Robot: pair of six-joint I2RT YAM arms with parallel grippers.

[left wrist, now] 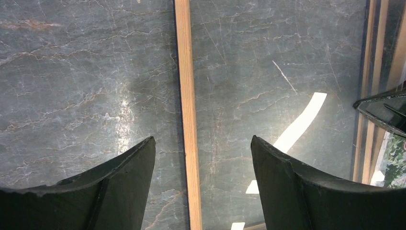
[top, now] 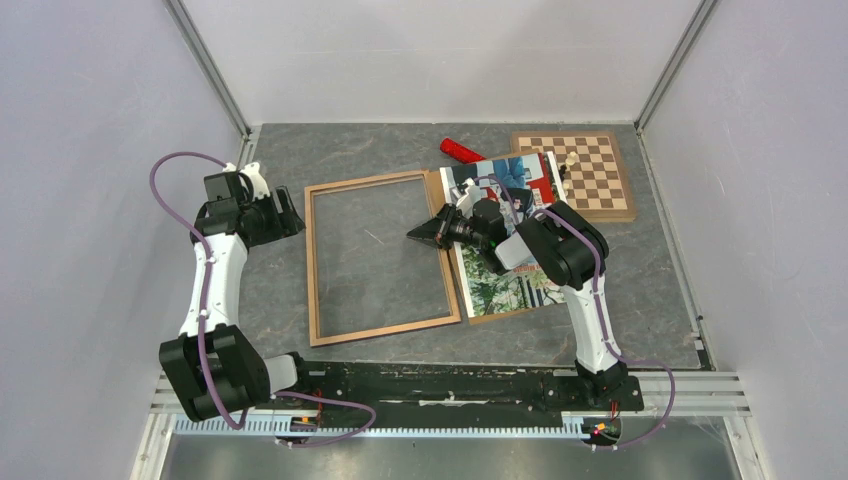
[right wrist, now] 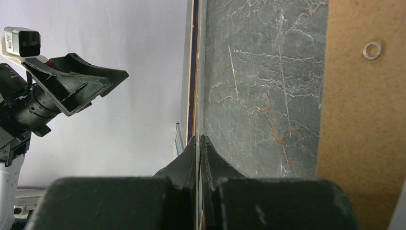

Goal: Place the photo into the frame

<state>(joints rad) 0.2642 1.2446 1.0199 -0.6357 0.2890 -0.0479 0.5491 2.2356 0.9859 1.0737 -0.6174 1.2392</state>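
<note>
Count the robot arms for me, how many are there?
2. The left arm sits left of the frame, its tool open above the frame's left side. The right arm reaches over the photo, its tool shut just past the frame's right side.

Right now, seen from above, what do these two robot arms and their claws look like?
The left arm and right arm are slim white tubes between chunky black joints, each trailed by a looping purple cable. The left gripper and right gripper each have two matte black, wedge-shaped fingers.
</note>
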